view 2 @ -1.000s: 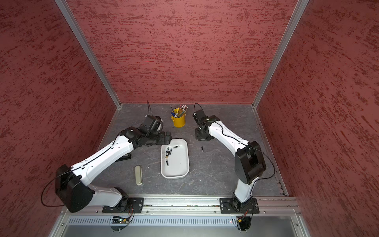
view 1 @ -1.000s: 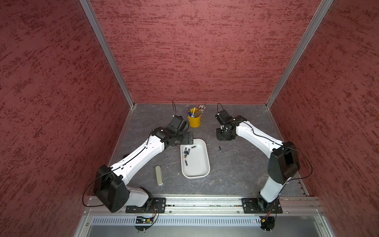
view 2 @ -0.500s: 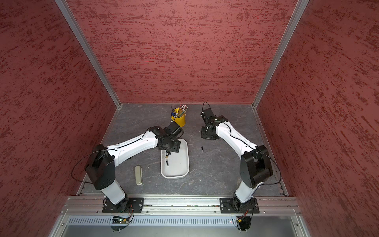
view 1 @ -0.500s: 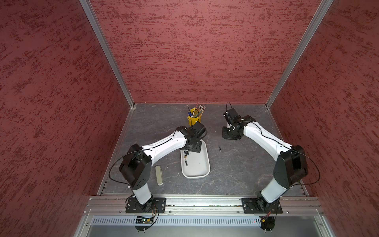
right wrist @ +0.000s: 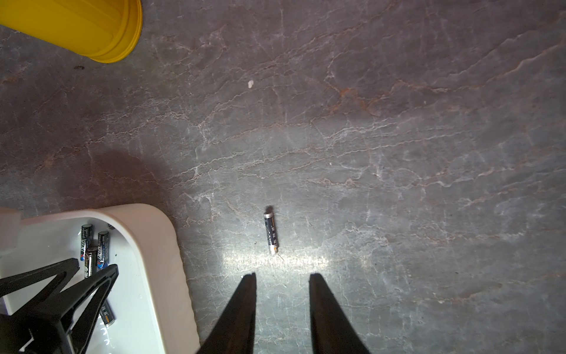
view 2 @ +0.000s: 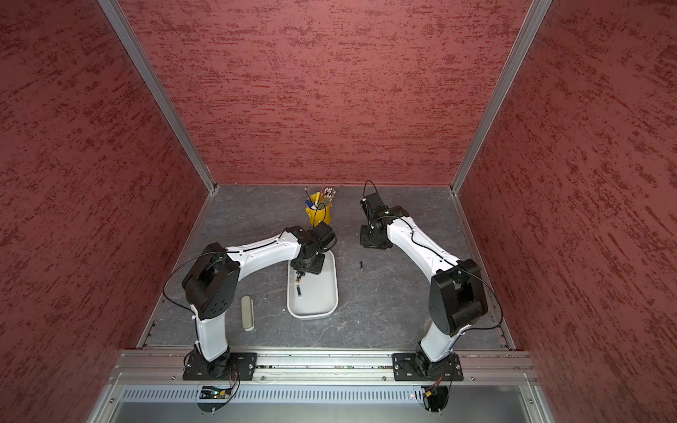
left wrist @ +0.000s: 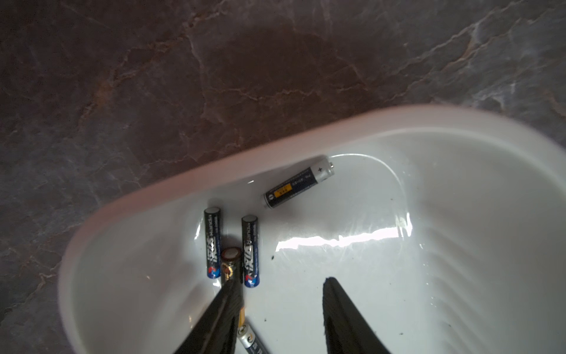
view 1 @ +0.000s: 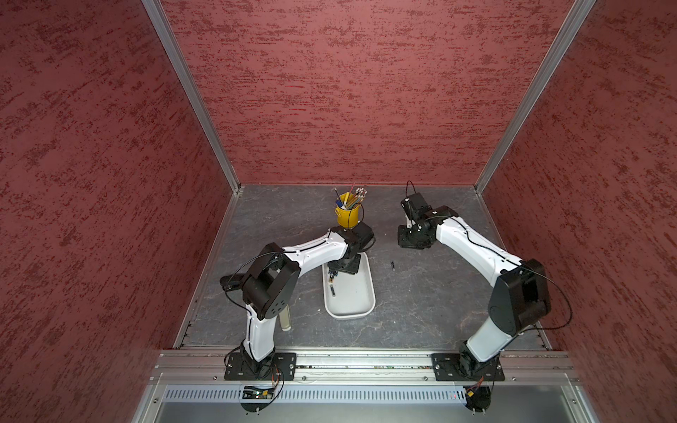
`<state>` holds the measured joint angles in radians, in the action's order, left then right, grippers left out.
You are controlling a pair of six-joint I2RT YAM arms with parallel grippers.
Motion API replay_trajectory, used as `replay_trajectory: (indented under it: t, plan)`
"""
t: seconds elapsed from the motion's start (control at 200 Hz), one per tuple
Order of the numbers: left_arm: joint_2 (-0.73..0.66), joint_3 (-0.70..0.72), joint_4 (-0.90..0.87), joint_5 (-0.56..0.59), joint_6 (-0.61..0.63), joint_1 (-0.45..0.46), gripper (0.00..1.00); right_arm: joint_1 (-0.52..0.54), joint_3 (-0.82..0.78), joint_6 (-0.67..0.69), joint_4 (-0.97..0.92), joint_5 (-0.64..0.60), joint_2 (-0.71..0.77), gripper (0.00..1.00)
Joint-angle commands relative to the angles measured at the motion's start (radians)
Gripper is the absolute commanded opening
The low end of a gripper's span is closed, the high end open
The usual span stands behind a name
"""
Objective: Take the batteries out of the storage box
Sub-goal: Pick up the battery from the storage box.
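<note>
My left pincer (left wrist: 280, 282) had dropped into the box (left wrist: 214, 171) and was closing from wide. Its jaws were still apart, with nothing between them. One finger (left wrist: 220, 312) sat on the copper-tipped battery (left wrist: 230, 260), which lay between two black batteries (left wrist: 213, 242). I counted five batteries still in the box. My right pincer (right wrist: 283, 275) was spread and empty over the counter (right wrist: 398, 153), near the one battery (right wrist: 271, 233) already out. I think the second pick had just begun.
</note>
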<state>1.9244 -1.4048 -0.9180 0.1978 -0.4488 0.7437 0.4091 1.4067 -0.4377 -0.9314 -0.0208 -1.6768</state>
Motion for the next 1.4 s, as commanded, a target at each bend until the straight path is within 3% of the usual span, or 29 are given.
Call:
replay_trajectory:
  t: [0.0,0.321,0.726,1.047,1.393]
  plan:
    - [0.021,-0.027,0.021,0.025,0.032,-0.018,0.47,-0.010,0.003,0.010,0.015,0.014,0.001,0.33]
    - [0.048,-0.029,0.043,0.001,0.059,-0.047,0.38,-0.010,0.001,0.007,0.013,0.018,0.000,0.33]
    - [0.054,0.007,0.075,-0.030,0.050,-0.049,0.38,-0.010,0.020,0.006,0.006,0.027,-0.018,0.33]
    - [0.041,0.051,0.093,0.046,0.041,-0.028,0.36,-0.011,0.022,0.010,0.002,0.027,-0.019,0.33]
    - [0.059,0.062,0.128,0.019,0.046,-0.023,0.33,-0.010,0.019,0.012,-0.007,0.022,-0.012,0.33]
